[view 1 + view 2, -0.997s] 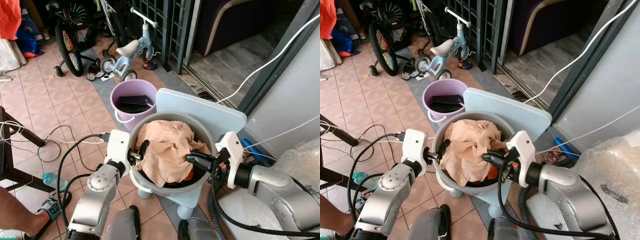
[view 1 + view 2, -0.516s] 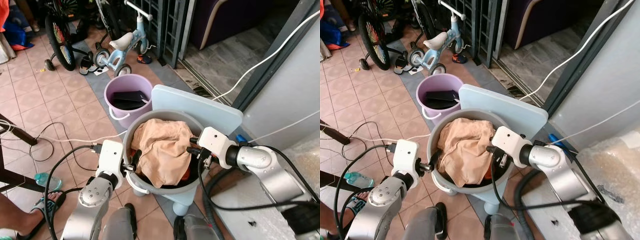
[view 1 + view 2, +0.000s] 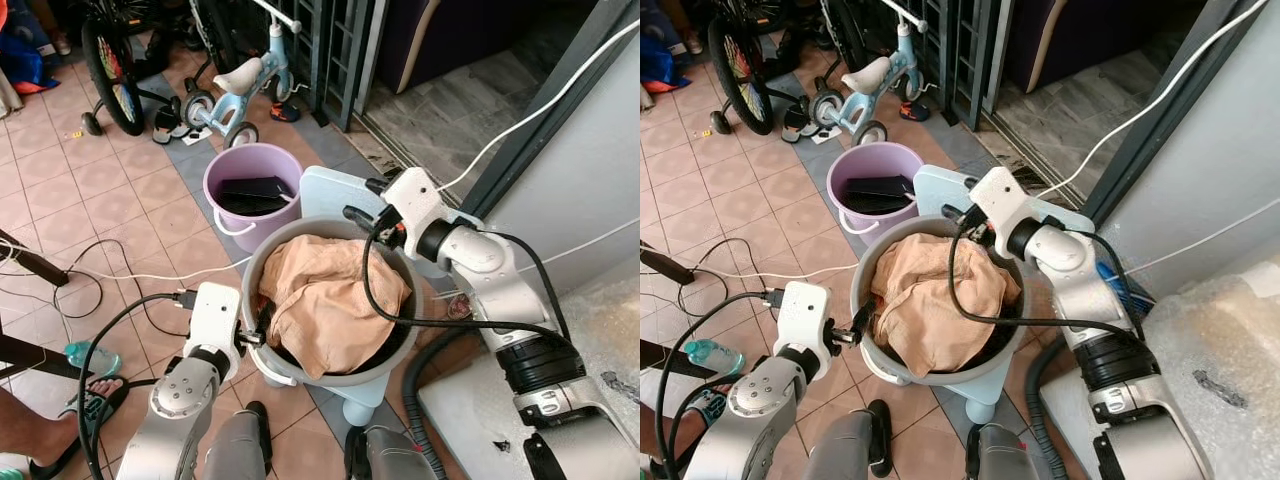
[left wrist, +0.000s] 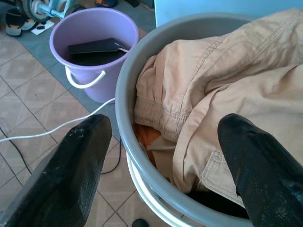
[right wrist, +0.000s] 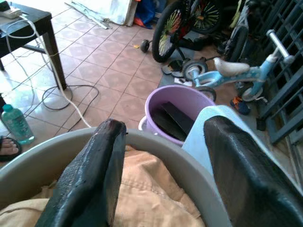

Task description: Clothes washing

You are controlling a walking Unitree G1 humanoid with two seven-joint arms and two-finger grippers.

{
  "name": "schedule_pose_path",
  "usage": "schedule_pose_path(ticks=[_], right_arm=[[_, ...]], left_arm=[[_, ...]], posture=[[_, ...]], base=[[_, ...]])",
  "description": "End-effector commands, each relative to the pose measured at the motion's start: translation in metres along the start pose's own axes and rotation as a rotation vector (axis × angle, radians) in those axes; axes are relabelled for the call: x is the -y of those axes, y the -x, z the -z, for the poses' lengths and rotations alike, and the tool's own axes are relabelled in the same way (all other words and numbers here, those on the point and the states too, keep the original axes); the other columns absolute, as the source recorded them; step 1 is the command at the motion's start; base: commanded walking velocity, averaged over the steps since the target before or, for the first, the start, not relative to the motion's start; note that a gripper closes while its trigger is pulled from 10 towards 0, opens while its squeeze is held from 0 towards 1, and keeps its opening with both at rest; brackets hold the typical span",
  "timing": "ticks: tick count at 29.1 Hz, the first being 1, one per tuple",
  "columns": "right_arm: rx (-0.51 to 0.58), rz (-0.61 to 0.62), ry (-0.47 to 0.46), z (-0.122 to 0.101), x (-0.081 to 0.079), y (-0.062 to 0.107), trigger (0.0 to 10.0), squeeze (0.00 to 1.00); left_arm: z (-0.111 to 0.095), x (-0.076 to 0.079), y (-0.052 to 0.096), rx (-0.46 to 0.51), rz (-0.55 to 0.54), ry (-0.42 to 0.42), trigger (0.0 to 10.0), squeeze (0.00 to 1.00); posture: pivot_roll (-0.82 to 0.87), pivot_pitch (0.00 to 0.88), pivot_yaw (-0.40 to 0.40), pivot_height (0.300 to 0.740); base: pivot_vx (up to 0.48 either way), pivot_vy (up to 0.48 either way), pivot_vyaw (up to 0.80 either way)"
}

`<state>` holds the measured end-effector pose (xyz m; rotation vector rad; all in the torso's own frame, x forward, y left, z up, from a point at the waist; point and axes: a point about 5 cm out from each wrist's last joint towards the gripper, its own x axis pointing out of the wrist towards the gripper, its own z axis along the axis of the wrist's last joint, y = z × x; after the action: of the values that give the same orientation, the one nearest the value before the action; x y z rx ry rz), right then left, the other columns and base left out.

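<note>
Tan clothes unheld; right pincer, spread, has moved across to tub rim.

A grey tub stands on a pale blue stand, filled with tan clothes. The right gripper hangs over the tub's far rim, a black cable looping from it across the clothes. The left gripper sits at the near-left rim. Behind the tub is a purple bucket, then a child's balance bike on the tiled floor
</note>
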<state>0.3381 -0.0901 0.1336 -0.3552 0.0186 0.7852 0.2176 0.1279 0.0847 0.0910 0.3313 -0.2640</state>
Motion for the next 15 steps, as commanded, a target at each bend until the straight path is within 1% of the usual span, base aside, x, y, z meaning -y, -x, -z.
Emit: schedule_pose_path(ticks=[1, 2, 3, 4, 7, 11, 12, 13, 14, 15], right_arm=[[-0.071, -0.028, 0.046, 0.017, -0.019, -0.011, 10.0, 1.0], [-0.082, -0.041, 0.078, 0.02, -0.027, -0.017, 10.0, 1.0], [-0.082, -0.041, 0.078, 0.02, -0.027, -0.017, 10.0, 1.0], [-0.092, -0.045, 0.092, 0.023, -0.034, -0.022, 10.0, 1.0], [-0.104, -0.038, 0.094, 0.025, -0.044, -0.029, 10.0, 1.0], [-0.146, -0.015, 0.13, 0.032, -0.049, -0.034, 10.0, 1.0], [-0.162, -0.01, 0.153, 0.034, -0.05, -0.035, 10.0, 1.0], [-0.225, 0.012, 0.211, 0.043, -0.049, -0.034, 10.0, 1.0], [-0.225, 0.012, 0.211, 0.043, -0.049, -0.034, 10.0, 1.0], [-0.269, 0.027, 0.245, 0.05, -0.049, -0.032, 10.0, 1.0]], left_arm=[[-0.006, 0.009, 0.009, 0.009, 0.044, -0.018, 10.0, 0.0], [-0.007, 0.011, 0.015, 0.009, 0.053, -0.031, 10.0, 0.0], [-0.007, 0.011, 0.015, 0.009, 0.053, -0.031, 10.0, 0.0], [-0.005, 0.011, 0.021, 0.003, 0.046, -0.027, 10.0, 0.0], [0.001, 0.009, 0.03, -0.027, 0.023, -0.013, 10.0, 0.0], [0.004, 0.01, 0.036, -0.047, 0.019, -0.01, 10.0, 0.0], [0.004, 0.01, 0.036, -0.048, 0.021, -0.011, 10.0, 0.0], [0.002, 0.011, 0.037, -0.052, 0.025, -0.012, 10.0, 0.0], [0.002, 0.011, 0.037, -0.052, 0.025, -0.012, 10.0, 0.0], [0.001, 0.012, 0.038, -0.055, 0.026, -0.013, 10.0, 0.0]], posture=[[0.14, 0.307, -0.022, 0.74], [0.15, 0.318, -0.024, 0.74], [0.15, 0.318, -0.024, 0.74], [0.16, 0.329, -0.027, 0.74], [0.17, 0.347, -0.032, 0.74], [0.18, 0.364, -0.04, 0.74], [0.18, 0.368, -0.04, 0.74], [0.18, 0.373, -0.039, 0.74], [0.18, 0.373, -0.039, 0.74], [0.18, 0.375, -0.039, 0.74]], base=[[0.0, 0.0, 0.0], [0.0, 0.0, 0.0], [0.0, 0.0, 0.0], [0.0, 0.0, 0.0], [0.0, 0.0, 0.0], [0.0, 0.0, 0.0], [0.0, 0.0, 0.0], [0.0, 0.0, 0.0], [0.0, 0.0, 0.0], [0.0, 0.0, 0.0]])
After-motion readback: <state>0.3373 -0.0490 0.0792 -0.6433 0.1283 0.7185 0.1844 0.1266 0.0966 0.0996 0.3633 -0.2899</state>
